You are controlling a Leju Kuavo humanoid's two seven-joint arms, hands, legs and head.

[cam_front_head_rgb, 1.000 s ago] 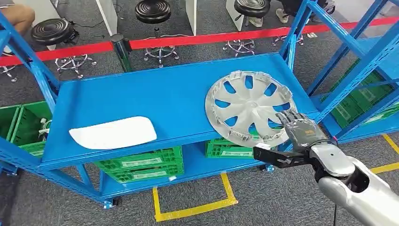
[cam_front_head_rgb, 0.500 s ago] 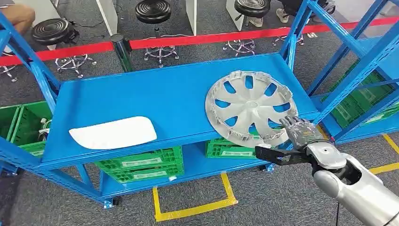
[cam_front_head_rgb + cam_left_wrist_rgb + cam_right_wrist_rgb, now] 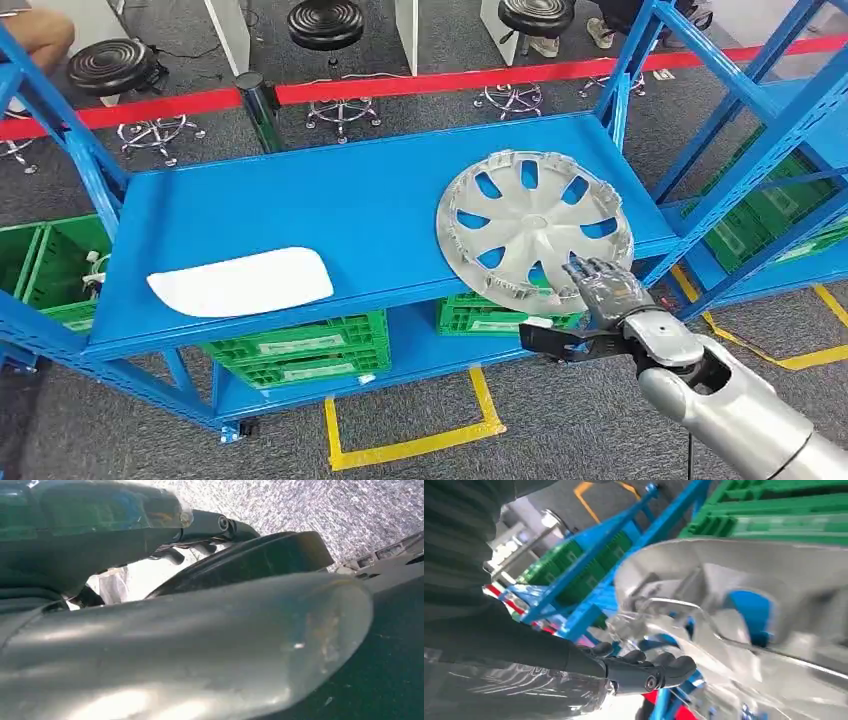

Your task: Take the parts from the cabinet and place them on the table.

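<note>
The right hand point(image 3: 603, 287) has come down at the hubcap point(image 3: 533, 227) rim.
</note>
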